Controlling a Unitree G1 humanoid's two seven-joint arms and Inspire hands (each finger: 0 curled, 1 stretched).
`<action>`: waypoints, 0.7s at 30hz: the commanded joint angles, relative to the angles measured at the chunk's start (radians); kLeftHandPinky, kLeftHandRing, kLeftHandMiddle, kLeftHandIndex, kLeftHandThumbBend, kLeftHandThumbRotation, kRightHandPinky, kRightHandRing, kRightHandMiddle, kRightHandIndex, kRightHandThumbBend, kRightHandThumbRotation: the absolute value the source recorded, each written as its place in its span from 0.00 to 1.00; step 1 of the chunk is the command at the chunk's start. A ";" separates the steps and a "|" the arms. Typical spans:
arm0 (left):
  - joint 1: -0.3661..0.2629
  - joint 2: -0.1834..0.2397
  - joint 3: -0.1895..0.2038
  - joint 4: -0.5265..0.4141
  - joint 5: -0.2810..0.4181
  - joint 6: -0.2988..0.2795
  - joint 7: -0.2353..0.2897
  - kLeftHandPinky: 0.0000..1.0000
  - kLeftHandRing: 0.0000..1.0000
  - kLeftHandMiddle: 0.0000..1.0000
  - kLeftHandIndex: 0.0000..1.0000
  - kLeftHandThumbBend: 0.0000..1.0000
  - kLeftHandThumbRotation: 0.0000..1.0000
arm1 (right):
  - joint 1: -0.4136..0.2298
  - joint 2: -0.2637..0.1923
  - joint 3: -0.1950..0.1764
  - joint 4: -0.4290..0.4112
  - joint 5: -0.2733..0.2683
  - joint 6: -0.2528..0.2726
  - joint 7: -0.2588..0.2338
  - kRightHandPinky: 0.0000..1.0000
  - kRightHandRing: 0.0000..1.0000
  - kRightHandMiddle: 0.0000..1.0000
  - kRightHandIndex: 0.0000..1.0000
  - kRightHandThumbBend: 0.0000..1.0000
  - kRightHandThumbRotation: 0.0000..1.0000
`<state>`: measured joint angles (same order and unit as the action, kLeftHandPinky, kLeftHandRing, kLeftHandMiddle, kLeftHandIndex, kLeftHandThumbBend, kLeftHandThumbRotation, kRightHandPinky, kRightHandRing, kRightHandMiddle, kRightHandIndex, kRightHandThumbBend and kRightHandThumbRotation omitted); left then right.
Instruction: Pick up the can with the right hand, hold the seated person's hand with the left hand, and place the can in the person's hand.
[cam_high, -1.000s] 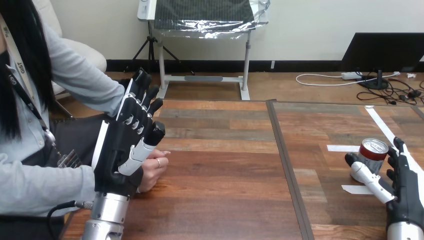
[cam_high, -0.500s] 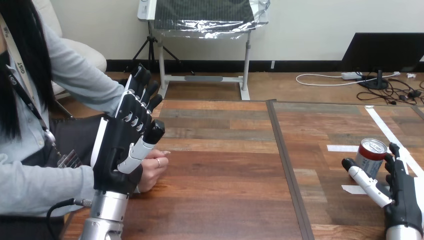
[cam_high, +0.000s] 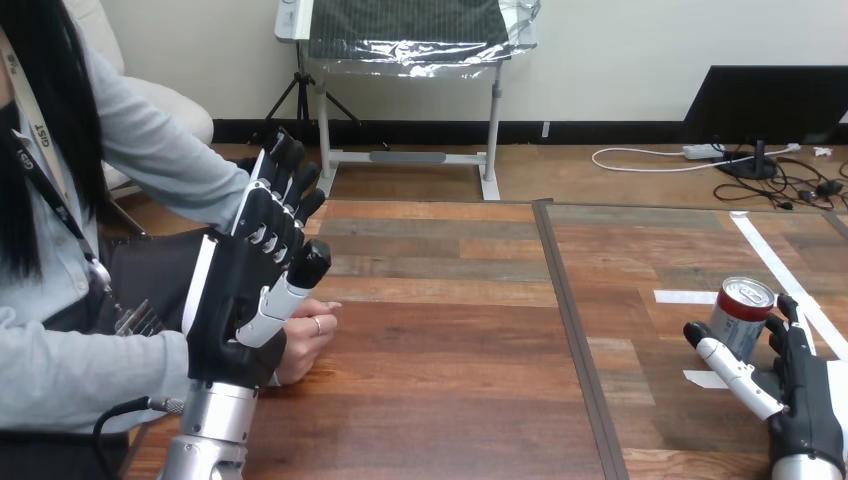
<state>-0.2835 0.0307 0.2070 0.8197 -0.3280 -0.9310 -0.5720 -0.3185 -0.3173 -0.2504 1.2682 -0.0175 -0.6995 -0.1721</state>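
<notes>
Left hand up and open at the person's hand; right hand open about the can.
Left hand (cam_high: 235, 310) unchanged from a second ago: upright, fingers straight, gripping nothing, in front of the person's hand (cam_high: 305, 335), which rests on the bench (cam_high: 450, 350). Can (cam_high: 742, 312) stands upright at the bench's right. Right hand (cam_high: 800, 385) has barely moved, thumb left and fingers right of the can, spread, not closed.
</notes>
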 joint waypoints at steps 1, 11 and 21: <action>-0.036 0.015 -0.010 -0.050 0.006 -0.014 -0.001 0.93 0.95 0.97 0.97 1.00 0.60 | -0.054 -0.009 -0.006 0.003 0.007 0.012 -0.004 0.98 0.96 0.93 0.97 1.00 0.44; -0.036 0.015 -0.008 -0.048 0.011 -0.017 0.004 0.93 0.95 0.97 0.97 1.00 0.61 | -0.064 -0.017 -0.005 0.010 0.005 0.040 -0.005 0.96 0.95 0.93 0.96 1.00 0.44; -0.035 0.016 -0.007 -0.049 0.002 -0.010 -0.007 0.92 0.95 0.97 0.97 1.00 0.61 | -0.077 -0.025 -0.004 0.015 0.004 0.060 -0.003 0.96 0.95 0.93 0.97 1.00 0.45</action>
<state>-0.2834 0.0317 0.2073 0.8196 -0.3225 -0.9310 -0.5716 -0.3346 -0.3230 -0.2519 1.2682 -0.0156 -0.6625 -0.1776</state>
